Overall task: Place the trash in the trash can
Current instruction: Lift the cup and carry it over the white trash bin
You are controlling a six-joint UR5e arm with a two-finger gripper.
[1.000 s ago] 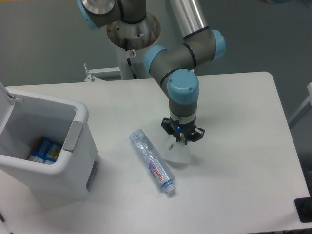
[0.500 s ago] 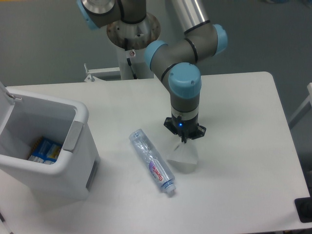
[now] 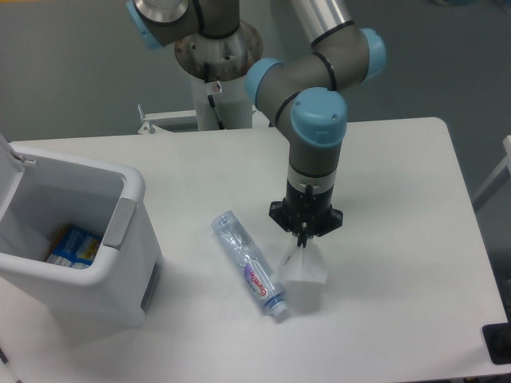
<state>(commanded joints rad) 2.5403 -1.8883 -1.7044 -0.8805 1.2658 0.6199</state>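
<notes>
Nearest the camera, just below the jaws, the small translucent plastic bag hangs tilted with its wide end turned down toward the table [image 3: 399, 263], its narrow end pinched between the fingertips of the gripper [image 3: 302, 239]; the jaws are drawn close together and clenched on the bag, so the bag is held rather than resting free. Whether its lower edge touches the tabletop or hangs just above it cannot be told. To the left of the jaws and slightly below them lies the clear plastic bottle [image 3: 249, 265], flat on its side and angled, with its capped end close beside the bag and its crumpled base pointing up and away to the left; the red-and-white label sits near the capped end. Well to the left of the jaws stands the trash can [image 3: 112, 263], its lid swung open at the far left edge, a grey tab on the rim facing the bottle, and a blue packet [image 3: 73, 243] lying inside at the bottom. Behind and above the jaws rises the arm [image 3: 318, 120], grey with blue joint caps, leading back to its base beyond the table's far edge.
</notes>
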